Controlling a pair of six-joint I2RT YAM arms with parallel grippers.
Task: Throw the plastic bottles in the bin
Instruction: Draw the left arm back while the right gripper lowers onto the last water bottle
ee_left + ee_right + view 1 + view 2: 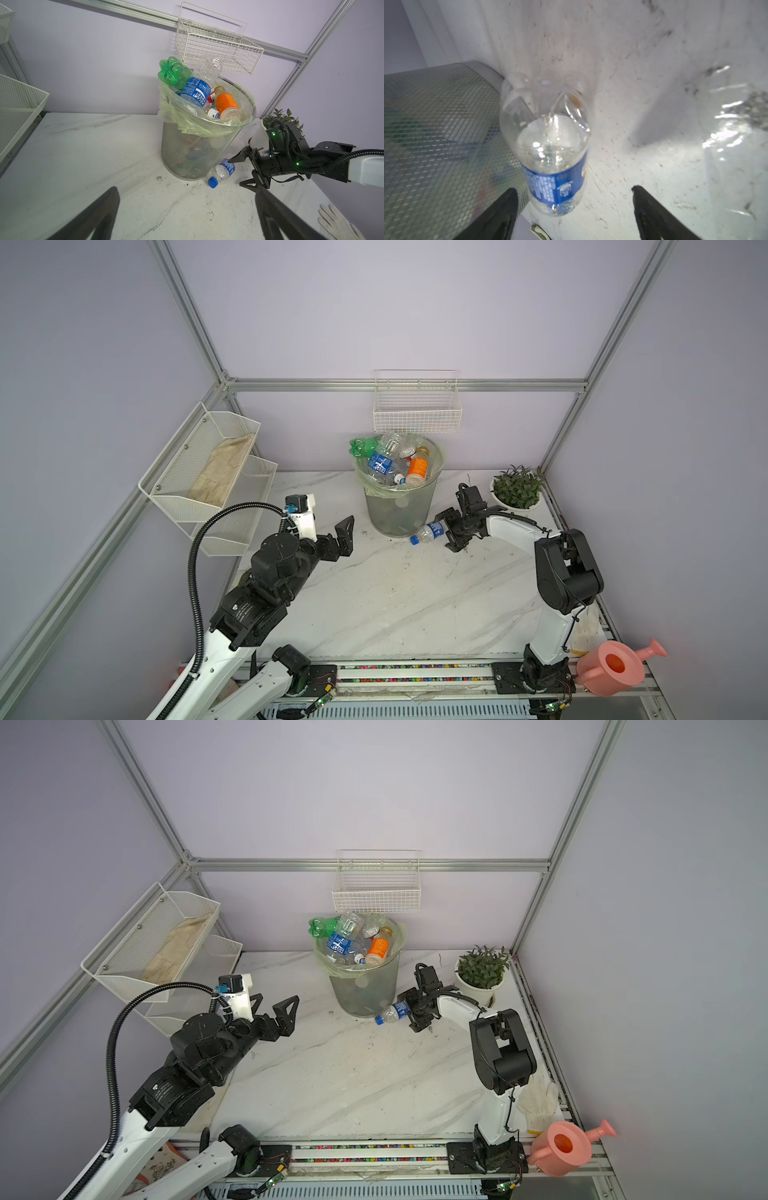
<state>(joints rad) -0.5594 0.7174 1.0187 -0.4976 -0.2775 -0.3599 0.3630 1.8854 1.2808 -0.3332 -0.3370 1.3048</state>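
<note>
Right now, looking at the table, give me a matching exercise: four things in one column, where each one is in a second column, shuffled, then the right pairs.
Things:
1. green bottle
2. blue-capped bottle
3. pink watering can
4. potted plant

Places:
A. lying on the table at the foot of the bin
B. far right corner of the table
C. on top of the pile in the bin, poking over its rim
D. near right corner

Pairs: 1-C, 2-A, 3-D, 4-B
</note>
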